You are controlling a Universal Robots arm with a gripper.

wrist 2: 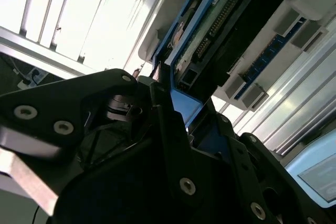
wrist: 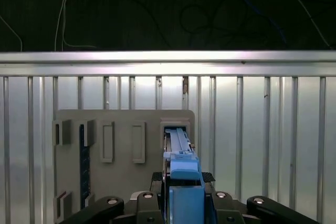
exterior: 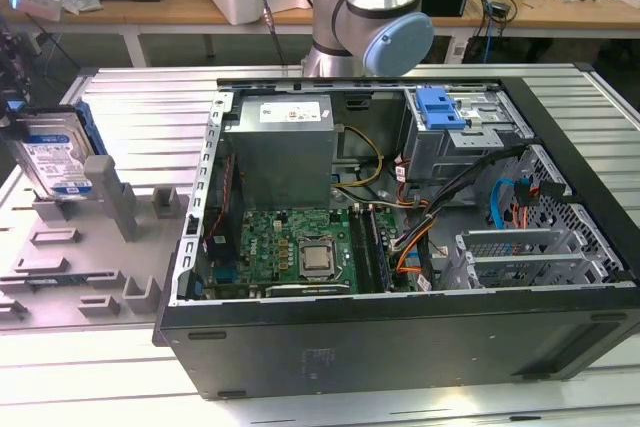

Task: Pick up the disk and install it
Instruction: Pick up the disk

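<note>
- Pincer state: the gripper point(wrist: 185, 181) is clenched on the disk point(exterior: 55, 159), with its jaws against the blue frame on both sides in the first wrist view.
- Location: the disk stands on edge, slightly tilted, at 9 o'clock in the exterior view. It is over the grey fixture tray point(exterior: 60, 269) and well apart from the computer case point(exterior: 400, 352).
- Risk, snagging: the disk's far end is in or just above the tray's slot point(wrist: 163, 135); which cannot be told. A grey post point(exterior: 115, 197) stands just beside it at 3 o'clock. A skewed lift could catch either.
- Risk, slip: the hold is on plastic edges near one end, so a quick swing could let the disk pivot or drop.
- Risk, insertion: the drive cage point(exterior: 470, 127) lies at 4 o'clock inside the case, with loose cables point(exterior: 470, 179) close by. A misaligned approach could jam the frame or foul them.
</note>
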